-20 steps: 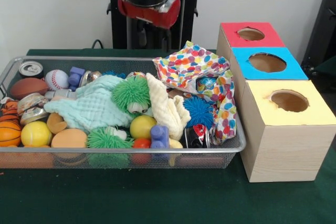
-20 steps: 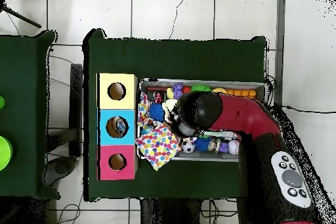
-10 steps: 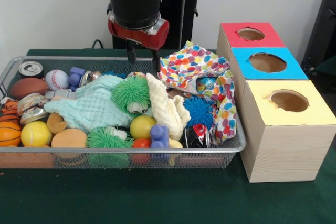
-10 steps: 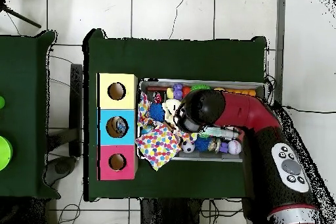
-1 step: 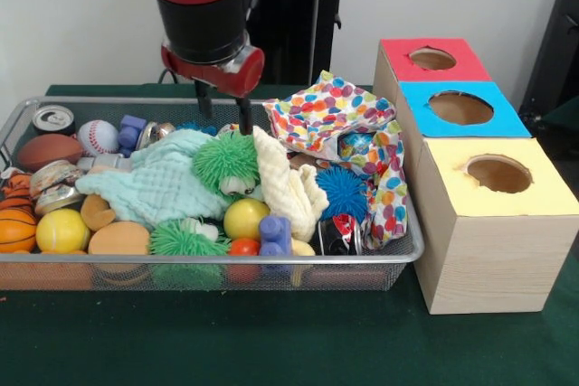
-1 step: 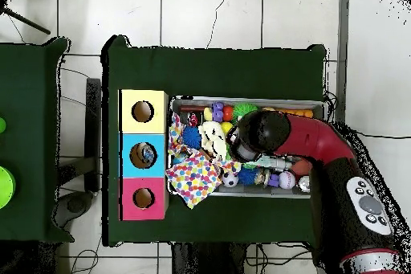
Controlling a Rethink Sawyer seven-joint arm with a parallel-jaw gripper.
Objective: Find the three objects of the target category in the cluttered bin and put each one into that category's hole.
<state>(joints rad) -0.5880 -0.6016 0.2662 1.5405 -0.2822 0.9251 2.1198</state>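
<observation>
We see a table (image 5: 271,341) covered with dark green cloth, on a white tiled floor (image 6: 241,14) in the overhead view. The wire bin (image 5: 208,259) stands on it, full of balls, cans and cloths; a dotted cloth (image 5: 330,115) hangs over its edge toward the box with three holes (image 5: 470,178), which stands just beside it. The gripper (image 5: 222,108) hangs over the bin's back part, above the green fuzzy ball (image 5: 226,160), fingers fully open and holding nothing. Bare table remains in front.
</observation>
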